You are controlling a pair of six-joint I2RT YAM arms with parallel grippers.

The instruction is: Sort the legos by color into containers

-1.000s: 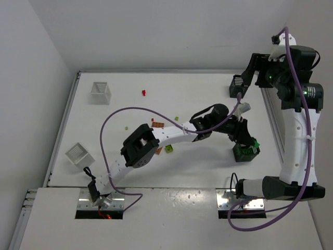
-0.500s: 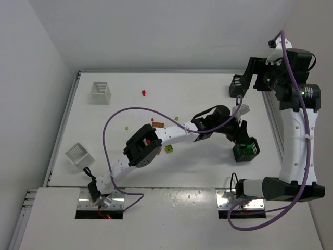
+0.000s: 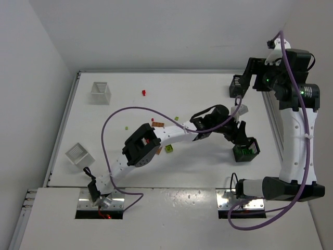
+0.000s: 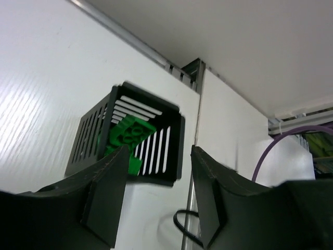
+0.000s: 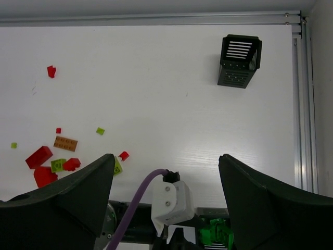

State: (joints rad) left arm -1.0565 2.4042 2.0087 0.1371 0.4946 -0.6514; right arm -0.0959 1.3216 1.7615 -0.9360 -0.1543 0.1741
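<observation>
Between the fingers of the left gripper point(image 4: 158, 153) nothing is held: the jaws stand apart and empty, just above and to the far side of a black basket point(image 4: 91, 138). A clump of green legos point(image 4: 130, 133) lies inside it, against its slatted wall.

Outward from there, the unsorted bricks all lie to the left of this gripper, back along its own forearm toward the middle of the table point(image 3: 208, 88). They include red bricks point(image 5: 41, 156), a yellow-green one point(image 5: 57, 165) and an orange-brown plate point(image 5: 65, 143) whose long axis runs roughly left to right, slightly slanted. One red brick point(image 3: 143, 92) sits alone, well apart at the far side.

Judging by this, the next pick means drawing the left arm back toward its own elbow. It is the nearer arm.

The right gripper point(image 5: 166, 159) hangs high over the far right with its fingers spread wide and empty. A second black basket point(image 5: 238, 78) is near the far right corner, and two white baskets point(image 3: 100, 92) point(image 3: 78, 153) stand along the left edge, well apart from the bricks.

No brand, label or writing can be read anywhere.
</observation>
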